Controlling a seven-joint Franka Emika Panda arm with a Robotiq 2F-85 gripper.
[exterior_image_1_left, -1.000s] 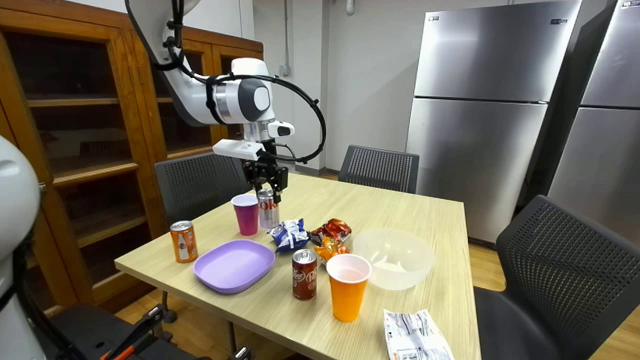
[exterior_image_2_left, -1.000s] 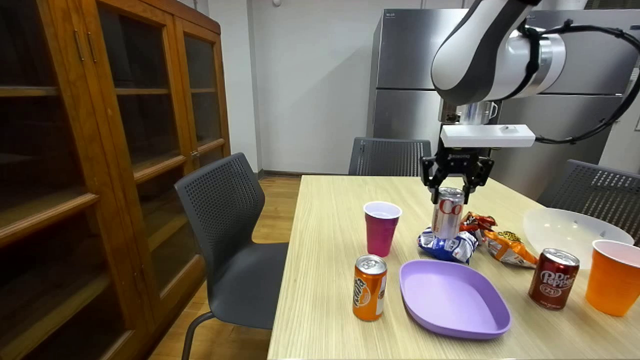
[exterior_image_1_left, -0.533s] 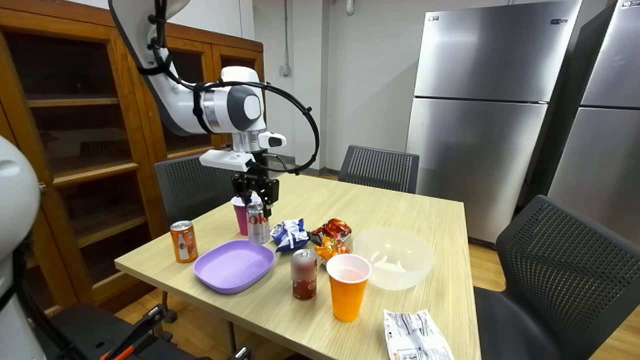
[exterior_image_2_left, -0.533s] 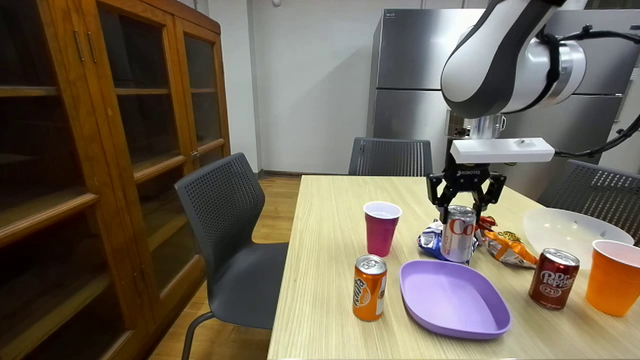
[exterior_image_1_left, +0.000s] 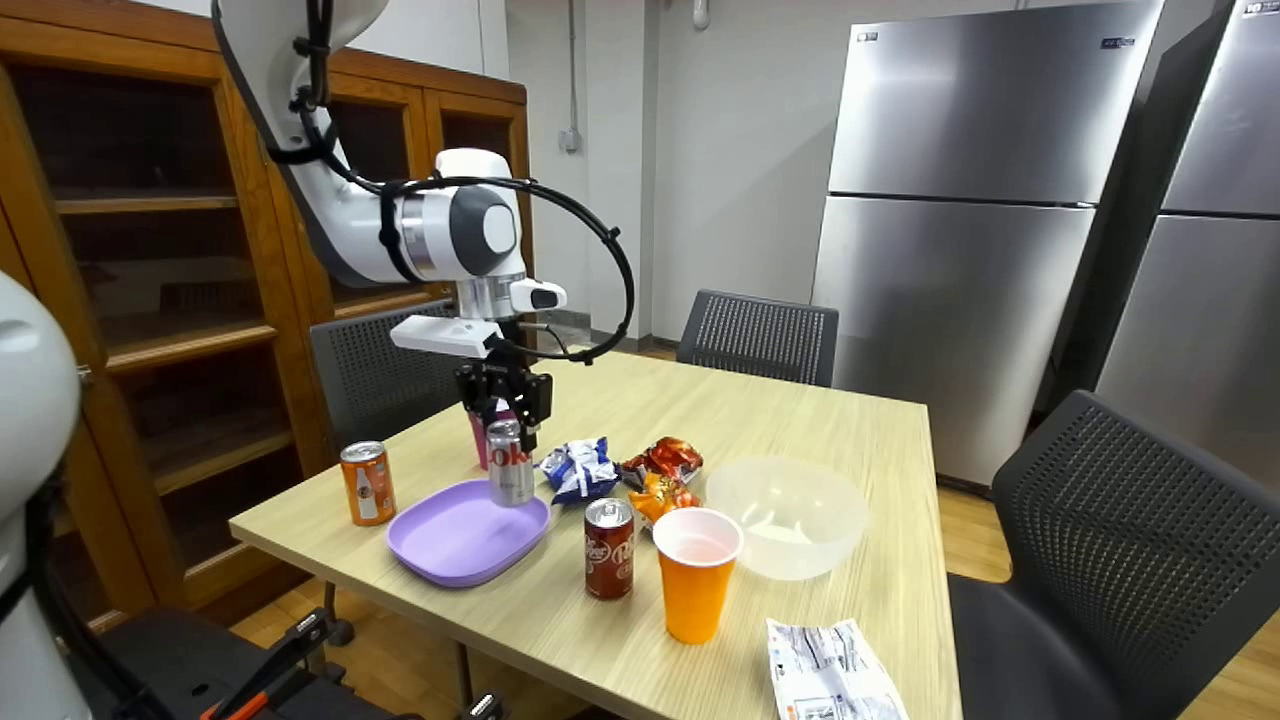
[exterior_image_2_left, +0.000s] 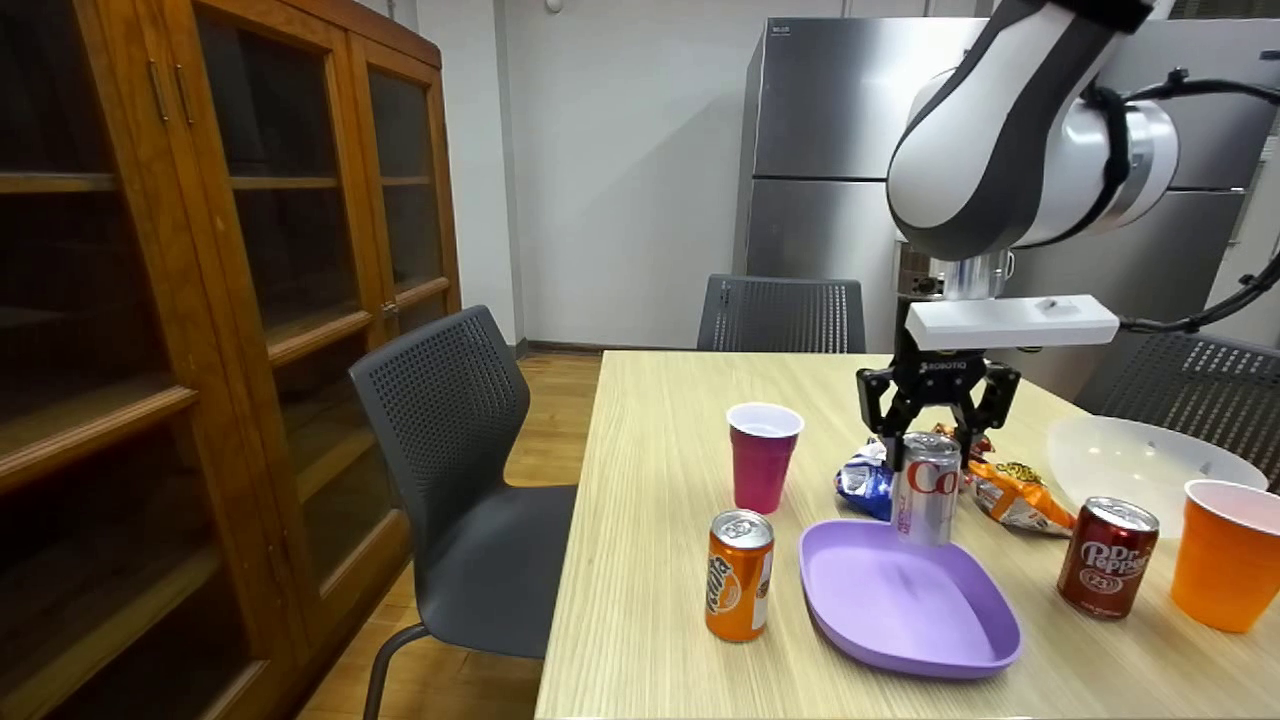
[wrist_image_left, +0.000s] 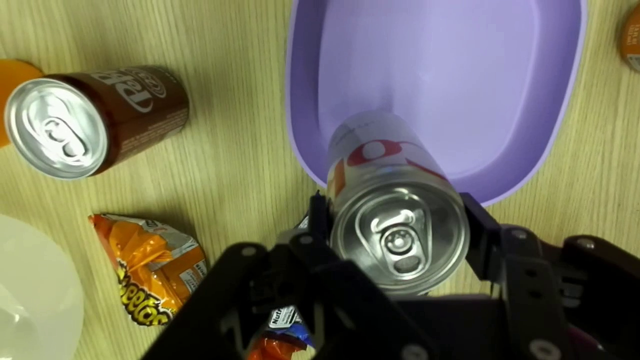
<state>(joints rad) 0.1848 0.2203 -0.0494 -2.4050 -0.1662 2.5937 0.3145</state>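
In an exterior view, a pale wood-grain table is crowded with things: an orange metal soda can, a lavender plastic tray with rounded corners, a blue-and-white foil snack bag, a red foil snack bag, an orange foil snack bag, a dark red metal soda can, a tall orange plastic cup and a translucent white bowl.

In an exterior view, a magenta plastic cup is shown apart from the black two-fingered end effector. The blue-and-white foil snack bag is partly covered by a silver metal cola can with red lettering. The silver can is held near its top between the fingers, which are parted to its width.

In the wrist view, its lid and pull tab are turned up toward the camera, and its long axis is held close to vertical. Its base is placed over the tray's edge; whether the rim is touched cannot be told.
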